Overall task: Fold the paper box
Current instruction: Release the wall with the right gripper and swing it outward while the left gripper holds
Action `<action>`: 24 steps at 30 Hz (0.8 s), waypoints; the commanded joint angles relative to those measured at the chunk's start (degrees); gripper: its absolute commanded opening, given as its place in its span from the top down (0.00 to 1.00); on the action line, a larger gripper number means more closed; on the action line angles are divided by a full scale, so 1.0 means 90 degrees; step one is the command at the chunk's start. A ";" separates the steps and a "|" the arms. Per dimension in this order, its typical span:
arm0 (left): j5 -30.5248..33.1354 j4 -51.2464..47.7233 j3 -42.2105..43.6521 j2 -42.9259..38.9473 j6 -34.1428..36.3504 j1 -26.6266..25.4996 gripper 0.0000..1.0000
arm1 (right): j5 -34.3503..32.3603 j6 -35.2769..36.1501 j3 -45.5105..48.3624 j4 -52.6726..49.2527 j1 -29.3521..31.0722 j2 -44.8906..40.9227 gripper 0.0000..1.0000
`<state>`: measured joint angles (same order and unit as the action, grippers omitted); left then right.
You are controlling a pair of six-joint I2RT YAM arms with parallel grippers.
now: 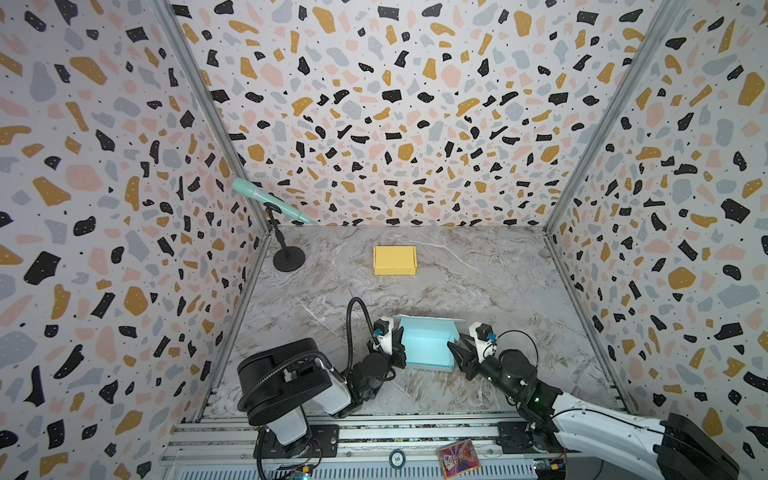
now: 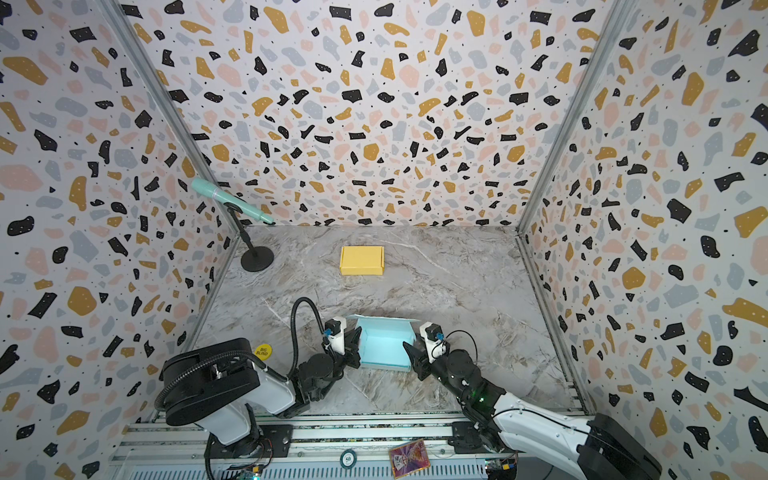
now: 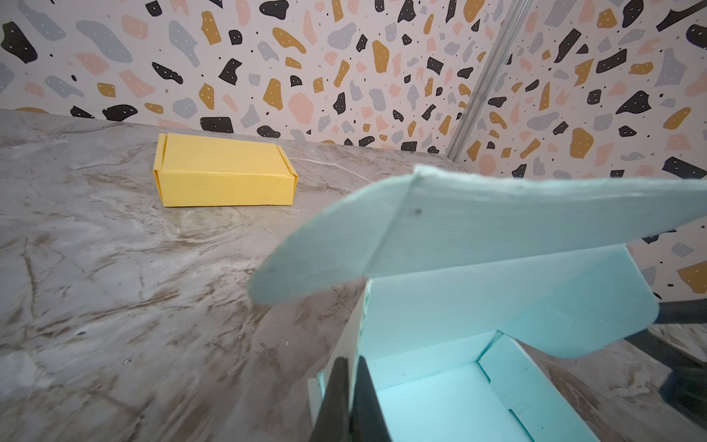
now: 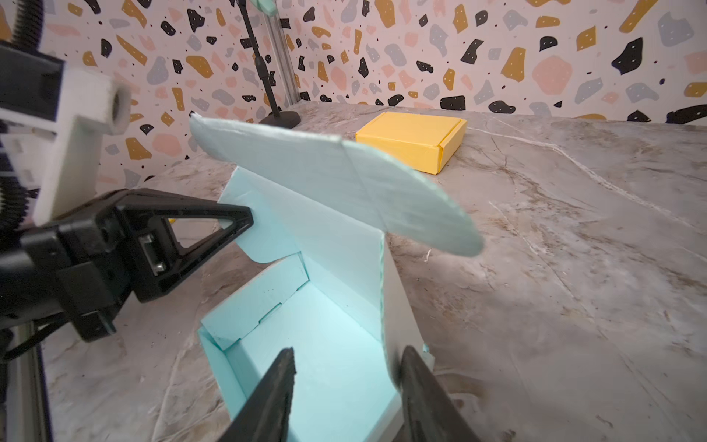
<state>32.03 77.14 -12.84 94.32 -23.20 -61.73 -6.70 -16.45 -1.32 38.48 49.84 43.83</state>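
My left pincer (image 3: pixel 350 367) is shut tight on the left side wall of the blue paper box (image 3: pixel 440 398). The thin wall sits between its two black fingers (image 3: pixel 336 390). One finger is inside the box and one is outside.

My right pincer (image 4: pixel 346 361) is apart. One of its fingers is inside the box, over the box floor. The other is outside the right side wall, so that wall stands between them. I cannot tell if the outside finger touches the wall. This pincer is not gripping anything.

In both top views the blue paper box (image 1: pixel 428 345) (image 2: pixel 382 345) sits on the marble surface (image 1: pixel 478 282), low in the middle of the frame, between my two pincers. Its lid (image 4: pixel 317 229) stands up at the far side, and the lid's top flap bends over toward me.

A closed yellow box (image 1: pixel 394 260) lies higher in the frame, well apart from the blue one. A green microphone (image 1: pixel 266 201) on a black stand is at the left, near the back corner.

In the top views the tips of my left pincer are hard to make out against the dark arm parts. Both wrist views cut off the near wall of the box and the backs of my fingers. In the left wrist view my right pincer is only a dark blur.
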 commanded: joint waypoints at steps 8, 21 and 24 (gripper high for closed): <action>-0.0199 -0.0614 -0.0116 0.0164 0.0019 -0.0064 1.00 | -0.0462 -0.0679 -0.0009 -0.1262 0.0028 -0.2285 0.54; -0.0199 -0.0676 -0.0155 0.0145 0.0084 -0.0064 1.00 | -0.0704 -0.2405 -0.1277 -0.3712 -0.1480 -0.1248 0.63; -0.0218 -0.0719 -0.0182 0.0116 0.0089 -0.0064 1.00 | -0.0637 -0.2370 -0.1283 -0.3577 -0.1589 -0.0911 0.63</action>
<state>32.05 75.20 -14.28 94.41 -22.68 -61.76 -13.26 -35.59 -11.31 8.47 36.16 34.11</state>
